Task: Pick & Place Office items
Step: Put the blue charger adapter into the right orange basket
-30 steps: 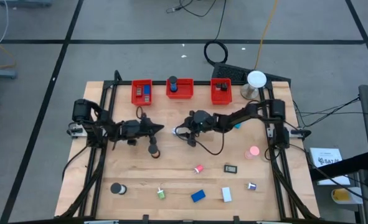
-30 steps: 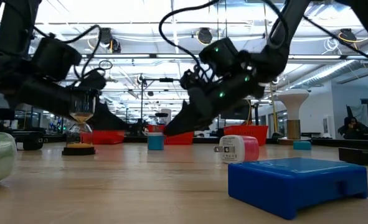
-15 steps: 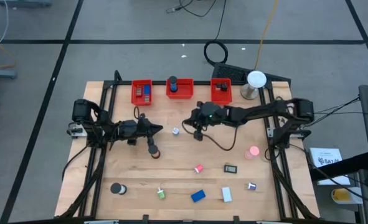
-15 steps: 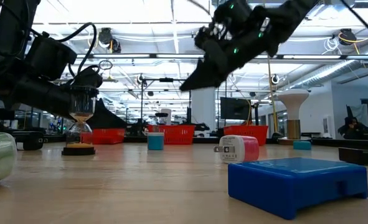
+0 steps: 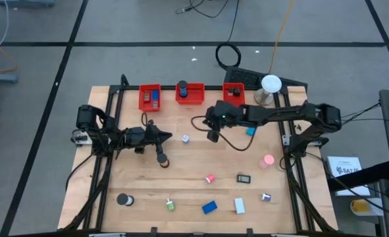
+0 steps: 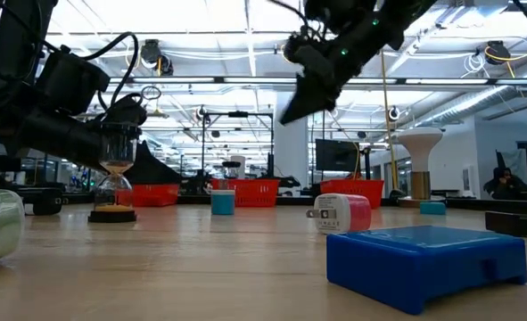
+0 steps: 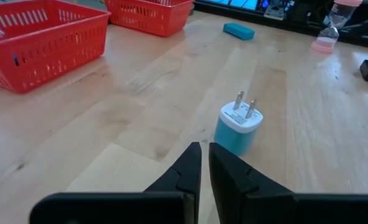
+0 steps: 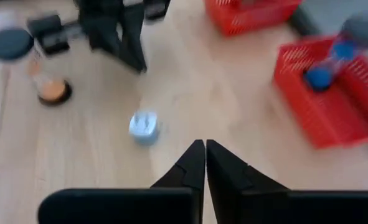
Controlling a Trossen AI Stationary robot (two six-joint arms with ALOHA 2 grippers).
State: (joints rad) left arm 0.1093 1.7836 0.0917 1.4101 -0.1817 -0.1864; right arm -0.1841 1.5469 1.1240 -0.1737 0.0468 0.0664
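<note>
Overhead, two dark robot arms reach over a wooden worktop [image 5: 135, 191], where a small blue-and-white wall plug [image 5: 185, 138] stands on its own between them, prongs up, toward the far edge near three red bins [image 5: 190, 94]. Left claw [image 5: 172, 137] sits just beside the plug, fingers together and empty, likely lined up to take it. Right claw [image 5: 212, 136], also pinched together and holding nothing, hangs raised above the boards near the plug; other small items lie scattered along the near edge.

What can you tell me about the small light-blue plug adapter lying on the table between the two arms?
The small light-blue plug adapter is a rounded cube, apparently plastic, with a white top face and two metal prongs pointing up. It stands alone on the wooden table, touching nothing else. The shut left gripper points at it from close by; the shut right gripper hangs above, clear of it.
</note>
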